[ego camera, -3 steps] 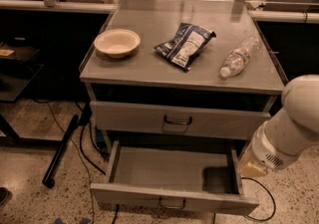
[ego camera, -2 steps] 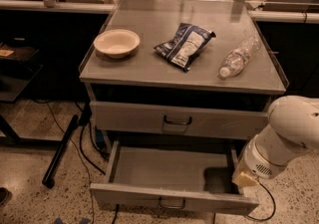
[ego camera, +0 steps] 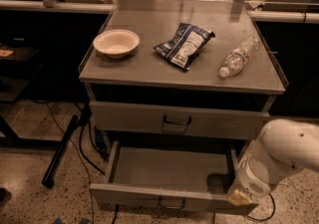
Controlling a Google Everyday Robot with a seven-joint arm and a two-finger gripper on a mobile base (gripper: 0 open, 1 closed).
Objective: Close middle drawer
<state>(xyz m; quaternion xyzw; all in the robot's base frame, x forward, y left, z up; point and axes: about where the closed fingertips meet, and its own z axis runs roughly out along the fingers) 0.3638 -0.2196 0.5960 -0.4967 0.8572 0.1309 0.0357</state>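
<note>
Since a second ago our arm has sunk lower. The middle drawer (ego camera: 130,195) stands pulled out at six o'clock, and our gripper (ego camera: 239,196) now sits at five o'clock by its front's right end. We cannot tell whether the gripper is open or closed, but we judge it is placed to push the drawer toward twelve o'clock.

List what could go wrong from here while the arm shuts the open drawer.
1. The gripper sits at the right front corner of the middle drawer, away from its centre handle. A push there might skew the tray and jam it.
2. The water bottle lies on its side near the right edge of the cabinet top. A hard slam could set it rolling off.
</note>
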